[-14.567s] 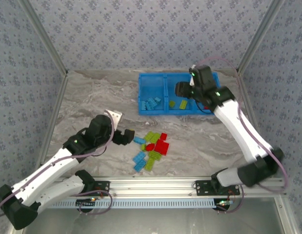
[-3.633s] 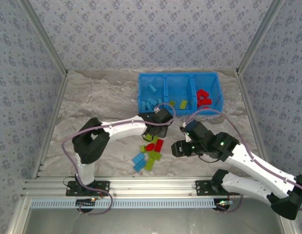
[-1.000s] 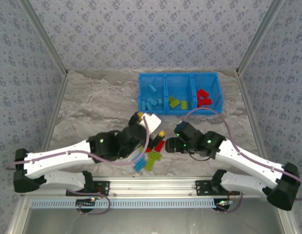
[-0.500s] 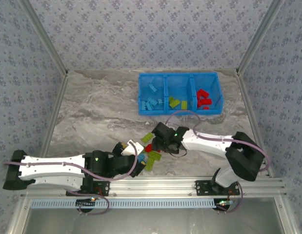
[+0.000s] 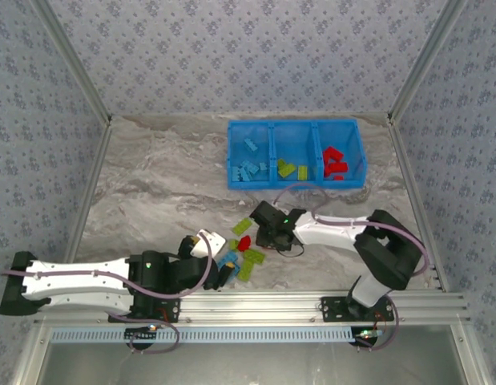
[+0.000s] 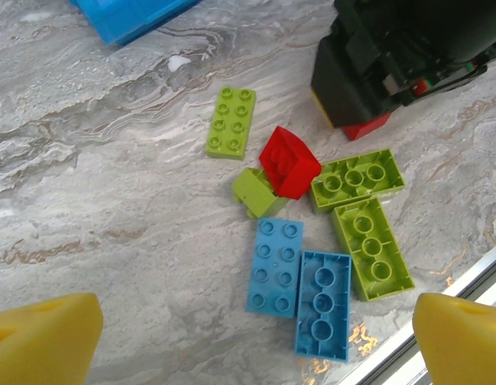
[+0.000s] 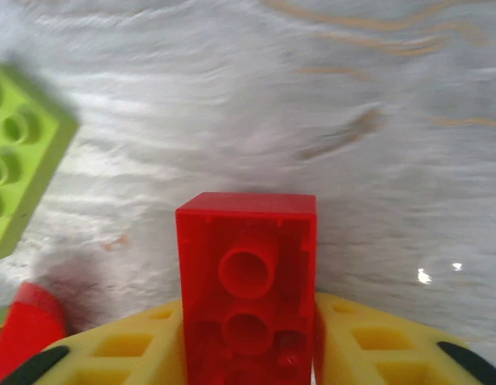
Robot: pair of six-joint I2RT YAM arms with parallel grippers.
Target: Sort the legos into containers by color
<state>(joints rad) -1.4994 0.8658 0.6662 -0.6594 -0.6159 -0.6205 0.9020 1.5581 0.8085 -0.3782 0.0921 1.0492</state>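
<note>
Legos [image 5: 246, 255] not yet sorted lie in a small loose cluster on the table [image 5: 151, 176], near its front edge and well apart from the blue tray [image 5: 296, 185]. By my judgement the job is more than half done. The tray's left compartment holds light blue bricks [image 5: 248, 171], the middle one lime green bricks [image 5: 288, 169] and the right one red bricks [image 5: 334, 160], with no colour mixed in that I can make out. In the left wrist view four lime bricks, two light blue bricks [image 6: 276, 265] and one tilted red brick [image 6: 289, 162] are left on the table. The right tool [image 5: 265, 237] sits low at the cluster's far side, pinching another red brick [image 7: 246, 289] between its yellow fingers [image 7: 135, 353]. That brick likely belongs in the right compartment. The left tool [image 6: 252, 333] hangs over the cluster's near side, spread wide and holding nothing.
</note>
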